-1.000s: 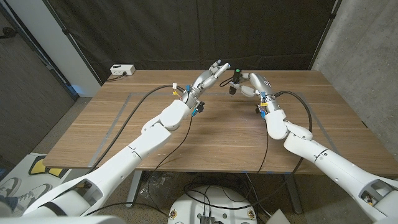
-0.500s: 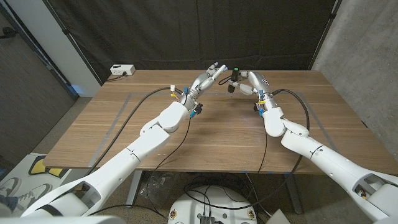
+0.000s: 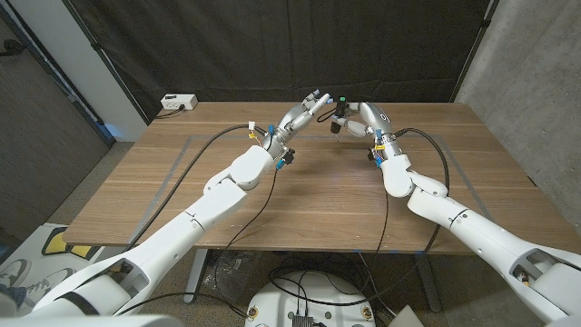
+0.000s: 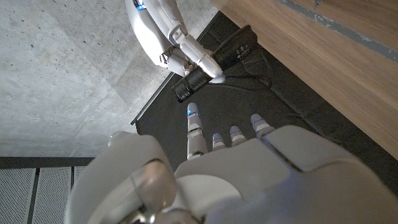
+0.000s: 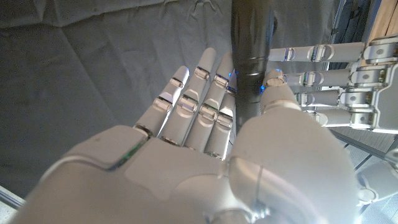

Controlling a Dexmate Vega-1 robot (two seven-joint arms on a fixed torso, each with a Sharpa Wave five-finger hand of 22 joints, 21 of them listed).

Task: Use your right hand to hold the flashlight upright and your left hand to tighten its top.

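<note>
Your right hand (image 3: 356, 118) grips the black cylindrical flashlight (image 3: 340, 114) above the far edge of the brown wooden worktop (image 3: 318, 195), at about twelve o'clock in the head view. Your left hand (image 3: 304, 111) reaches toward it from nine o'clock, fingers extended and apart, holding nothing. The left wrist view shows the flashlight (image 4: 214, 62) clear of your fingertips (image 4: 193, 112). The right wrist view shows its barrel (image 5: 250, 56) against your thumb. A white box (image 3: 178, 103) sits at the far left corner.
</note>
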